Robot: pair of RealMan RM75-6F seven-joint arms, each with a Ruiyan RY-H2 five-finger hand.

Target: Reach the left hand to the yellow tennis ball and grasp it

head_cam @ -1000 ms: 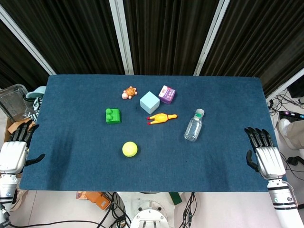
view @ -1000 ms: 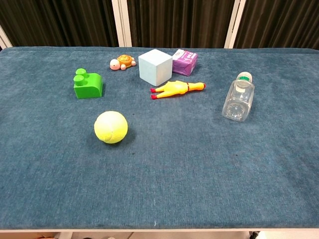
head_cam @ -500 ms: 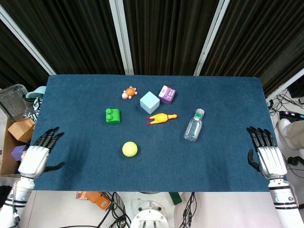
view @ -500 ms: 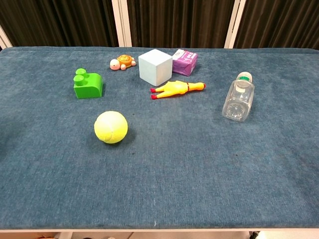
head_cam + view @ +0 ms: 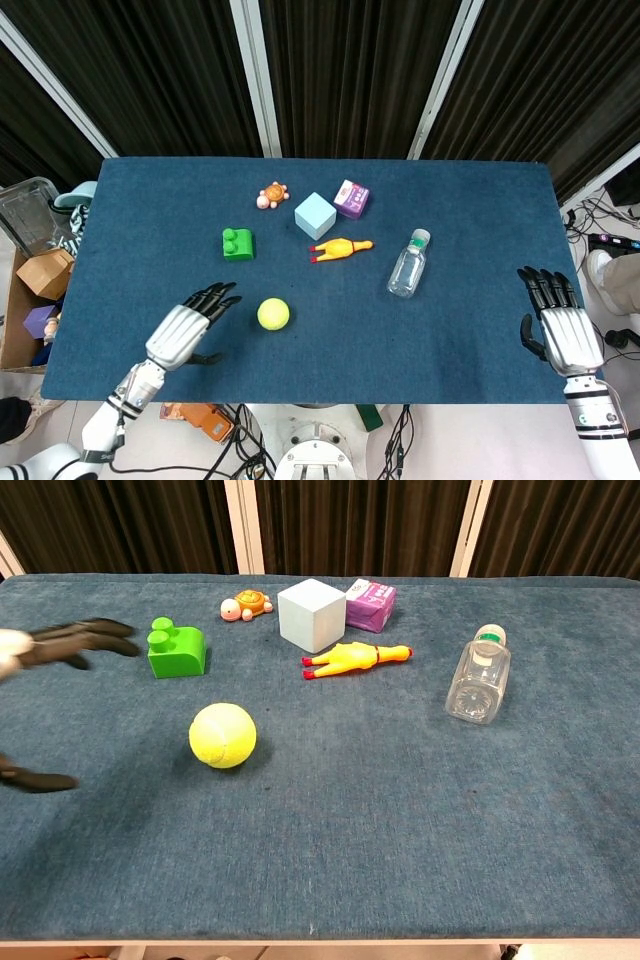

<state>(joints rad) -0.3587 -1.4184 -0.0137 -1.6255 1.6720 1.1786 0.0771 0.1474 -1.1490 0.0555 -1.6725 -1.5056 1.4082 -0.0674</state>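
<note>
Yellow tennis ball (image 5: 273, 314) lying on blue table (image 5: 470, 340), front-centre-left, just right of left hand (image 5: 187, 327). Not touching: gap of bare cloth between fingertips (image 5: 228, 297) and ball. Left hand over table, spread wide, holding nothing, thumb stuck out toward near edge. In chest view, ball (image 5: 222, 735) w/ left hand's dark fingers (image 5: 88, 638) blurred at far left edge, thumb lower down, ball well clear of both.

Right hand (image 5: 553, 322) at table's right edge near front corner, flat, fingers apart, nothing in it. Well apart from ball.

Containers: clear plastic bottle (image 5: 408, 265) w/ green cap lying on its side, right of centre; contents can't be told, looks see-through. Off table at left, cardboard box (image 5: 20, 320) w/ smaller brown box (image 5: 44, 273) and purple item inside; clear plastic tub (image 5: 25, 215) behind it, contents unclear.

Elsewhere on table: green block (image 5: 237, 243) behind ball, near left-hand fingers in chest view. Toy turtle (image 5: 271, 195), light blue cube (image 5: 315, 215), purple box (image 5: 351, 198) in back cluster; cube and purple box just beside each other. Yellow rubber chicken (image 5: 341, 248) lying in front of cube, betw. cube and ball row.
</note>
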